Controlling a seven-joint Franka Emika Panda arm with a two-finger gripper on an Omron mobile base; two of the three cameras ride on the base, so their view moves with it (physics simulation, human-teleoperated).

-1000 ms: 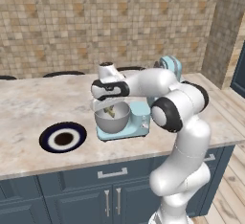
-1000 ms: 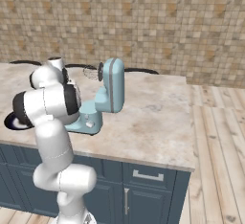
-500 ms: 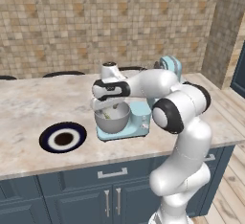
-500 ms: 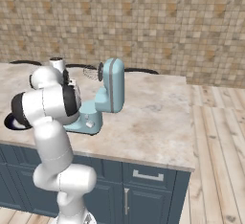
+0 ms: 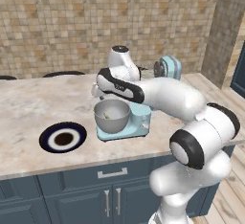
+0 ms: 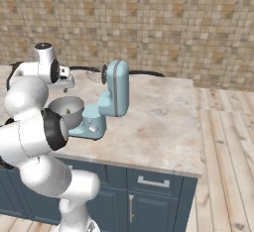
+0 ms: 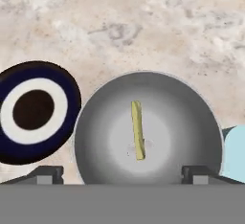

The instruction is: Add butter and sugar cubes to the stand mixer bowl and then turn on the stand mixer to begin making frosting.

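Marble counter (image 5: 33, 108) on blue cabinets, before a tan tile wall, carried one stand mixer (image 5: 143, 115). One stand mixer bowl (image 5: 112, 116) sat on its base, one dark plate (image 5: 62, 137) beside it. One butter (image 7: 138, 129) lay inside the bowl. The gripper (image 7: 122, 173) hung released above.
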